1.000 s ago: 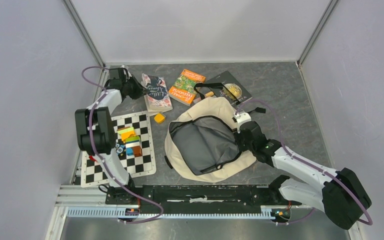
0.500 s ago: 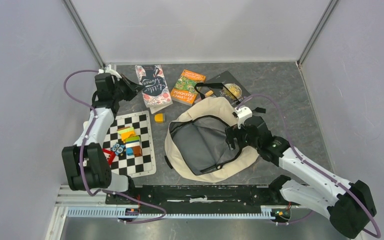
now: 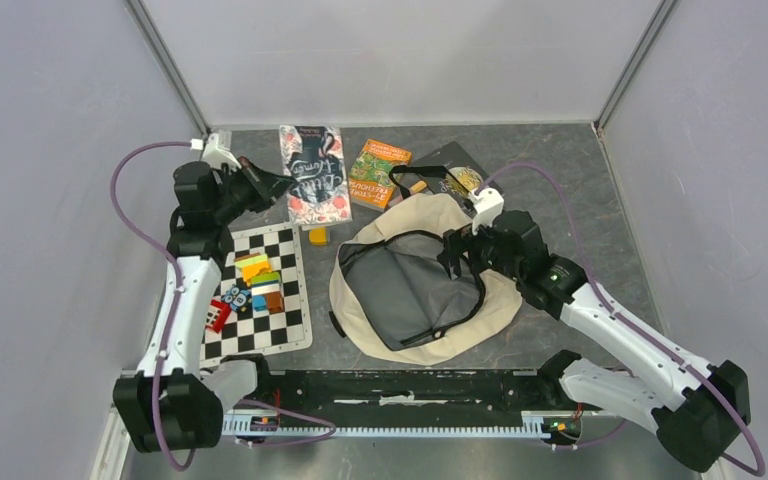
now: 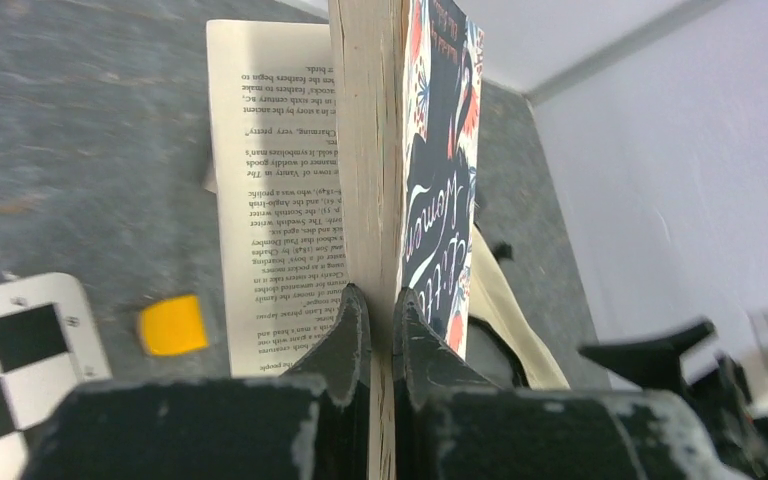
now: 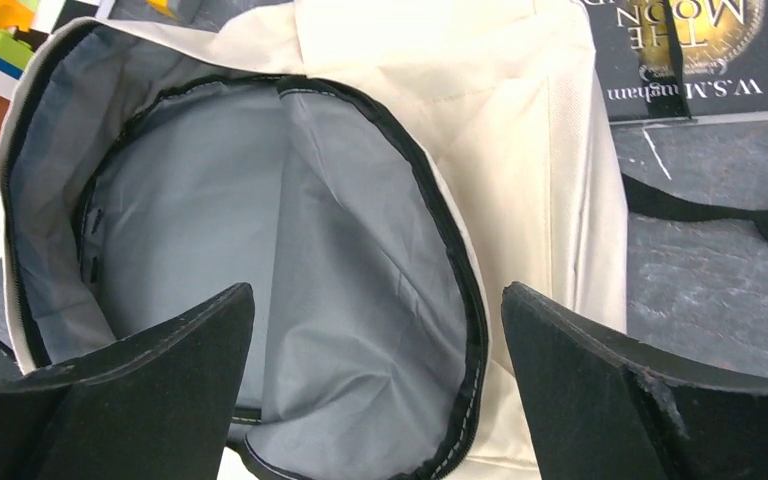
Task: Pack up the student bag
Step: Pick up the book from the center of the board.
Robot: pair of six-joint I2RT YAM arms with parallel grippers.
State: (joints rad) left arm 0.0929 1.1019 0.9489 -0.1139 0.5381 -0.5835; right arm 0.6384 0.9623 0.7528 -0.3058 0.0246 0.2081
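The left pincer [image 4: 380,305] is pressed together on the lower edge of a paperback [image 4: 438,180], its fingers clamped on the page block. The flowered dark cover faces one side and a printed page falls open to the other. From above, this book [image 3: 315,186] is near the far left corner of the desk. It is lifted clear of the surface.

The right pincer [image 5: 378,295] is spread wide and grips nothing. It hangs over the open mouth of the student bag [image 5: 520,130], where the grey lining shows inside the black zipper.

The student bag [image 3: 425,350] lies flat at the middle of the desk [image 3: 580,200], a dark grey, stone-like surface. An orange-and-green book [image 3: 378,172] and a black book [image 3: 465,170] lie along the far edge. A small yellow block [image 3: 318,236] sits just beside the paperback. A checkered mat [image 3: 290,305] by the left edge carries coloured blocks [image 3: 258,282].

Plain pale grey walls enclose the desk on three sides. A metal rail [image 3: 390,425] runs along the near edge.
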